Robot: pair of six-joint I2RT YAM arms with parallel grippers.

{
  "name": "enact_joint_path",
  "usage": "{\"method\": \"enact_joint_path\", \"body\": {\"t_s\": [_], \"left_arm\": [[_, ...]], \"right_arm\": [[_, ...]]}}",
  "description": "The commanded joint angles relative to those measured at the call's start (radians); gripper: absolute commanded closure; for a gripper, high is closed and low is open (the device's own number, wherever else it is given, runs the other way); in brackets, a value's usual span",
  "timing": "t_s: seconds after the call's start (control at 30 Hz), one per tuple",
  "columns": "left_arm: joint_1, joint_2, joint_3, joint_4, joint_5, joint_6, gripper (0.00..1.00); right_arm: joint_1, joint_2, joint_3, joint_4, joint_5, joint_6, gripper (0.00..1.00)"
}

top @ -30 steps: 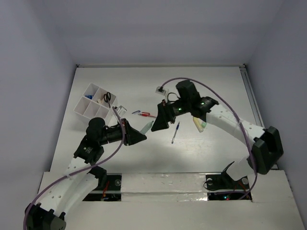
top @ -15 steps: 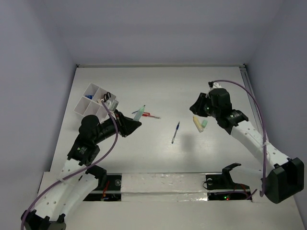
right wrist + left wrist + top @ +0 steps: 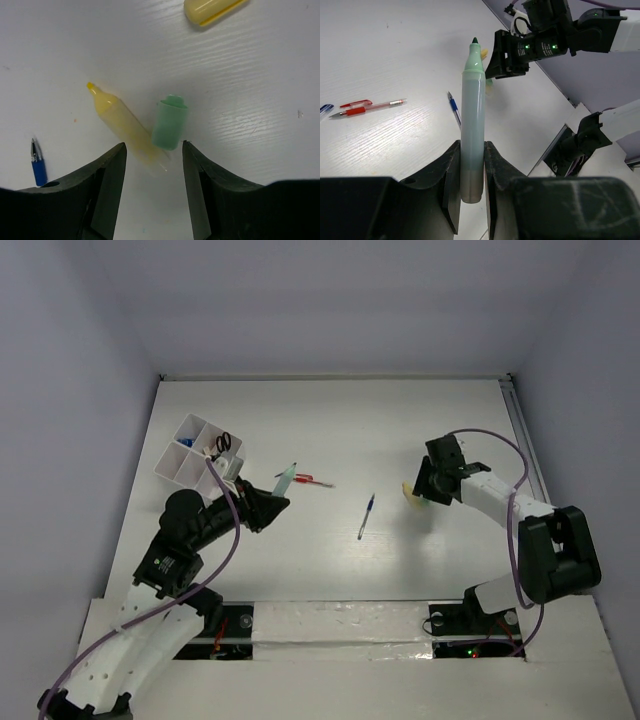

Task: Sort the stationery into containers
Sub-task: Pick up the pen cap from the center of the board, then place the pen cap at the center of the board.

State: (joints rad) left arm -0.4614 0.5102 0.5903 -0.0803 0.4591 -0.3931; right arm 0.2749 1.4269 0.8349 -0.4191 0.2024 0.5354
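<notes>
White plastic organiser box (image 3: 178, 476) at the far left of the bench (image 3: 330, 420), black-handled scissors (image 3: 224, 443) already standing in one compartment. Just right of it, left claw (image 3: 471, 172) clamped on a pale green marker (image 3: 472, 115), gripped low on the barrel, bare tip pointing outward. Box behind and to the left of that claw, near, with nothing between. Probably calls for a short swing back, then the long axis stood up over a cell before release.

Further right, flat on the bench and well apart from either claw: thin red pen (image 3: 310, 480), then blue pen (image 3: 367, 515).

Far right, right claw (image 3: 154, 150) half open and closing, holding nothing. Hangs directly above a yellow highlighter (image 3: 125, 125) and a green cap (image 3: 170, 124), likely the marker's own. Cap lengthwise across the closing line, so well placed for a pinch. Highlighter slanted, rear end touching the cap and also inside the gap: some risk of catching both. Yellow cap (image 3: 212, 10) apart, beyond the fingers.
</notes>
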Motion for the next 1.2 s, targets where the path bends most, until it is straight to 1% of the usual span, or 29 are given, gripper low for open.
{"method": "enact_joint_path", "body": {"t_s": [0.0,0.17,0.37,0.43,0.47,0.53,0.57,0.63,0.67,0.73,0.77,0.87,0.9,0.93,1.0,1.03,1.1,1.13,1.17], "left_arm": [[-0.017,-0.012,0.014,0.017,-0.01,0.016,1.0],[-0.026,-0.024,0.013,0.016,-0.017,0.014,1.0],[-0.026,-0.039,0.013,0.014,-0.025,0.014,1.0],[-0.026,-0.041,0.013,0.014,-0.025,0.014,1.0],[-0.026,-0.041,0.013,0.014,-0.027,0.014,1.0],[-0.026,-0.042,0.013,0.014,-0.03,0.014,1.0],[-0.026,-0.041,0.014,0.014,-0.03,0.014,1.0],[-0.026,-0.042,0.013,0.014,-0.031,0.014,1.0],[-0.026,-0.042,0.013,0.014,-0.031,0.014,1.0],[-0.026,-0.041,0.013,0.014,-0.034,0.014,1.0],[-0.026,-0.041,0.014,0.014,-0.036,0.014,1.0],[-0.026,-0.044,0.017,0.01,-0.048,0.016,1.0],[-0.026,-0.045,0.019,0.008,-0.054,0.017,1.0],[-0.017,-0.047,0.02,0.004,-0.066,0.019,1.0],[-0.007,-0.055,0.029,-0.007,-0.091,0.022,1.0],[0.004,-0.065,0.031,-0.016,-0.118,0.023,1.0],[0.013,-0.076,0.037,-0.024,-0.148,0.023,1.0],[0.023,-0.09,0.039,-0.032,-0.18,0.022,1.0],[0.023,-0.096,0.043,-0.038,-0.195,0.022,1.0]], "right_arm": [[-0.008,0.023,0.012,0.039,0.026,0.018,0.46],[-0.017,0.084,0.038,0.045,0.054,0.038,0.51],[-0.036,0.138,0.061,0.033,0.046,0.044,0.55],[-0.036,0.15,0.067,0.029,0.048,0.044,0.58],[-0.045,0.155,0.073,0.031,0.052,0.044,0.62],[-0.045,0.165,0.079,0.029,0.066,0.044,0.66],[-0.045,0.165,0.085,0.029,0.086,0.04,0.74],[-0.045,0.15,0.092,0.028,0.109,0.023,0.82],[-0.045,0.136,0.095,0.031,0.123,-0.004,0.87],[-0.045,0.069,0.093,0.046,0.097,-0.073,0.9],[-0.022,0.046,0.093,0.068,0.031,-0.096,0.9],[0.067,-0.022,0.118,0.065,-0.09,-0.166,0.89],[0.16,-0.025,0.13,0.063,-0.119,-0.179,0.89],[0.206,-0.022,0.159,0.063,-0.153,-0.196,0.89],[0.297,0.019,0.187,0.059,-0.21,-0.199,0.89],[0.375,0.041,0.2,0.06,-0.242,-0.206,0.89],[0.446,0.105,0.242,0.065,-0.258,-0.215,0.89],[0.504,0.128,0.256,0.069,-0.258,-0.232,0.89],[0.526,0.15,0.285,0.069,-0.25,-0.241,0.89]]}}
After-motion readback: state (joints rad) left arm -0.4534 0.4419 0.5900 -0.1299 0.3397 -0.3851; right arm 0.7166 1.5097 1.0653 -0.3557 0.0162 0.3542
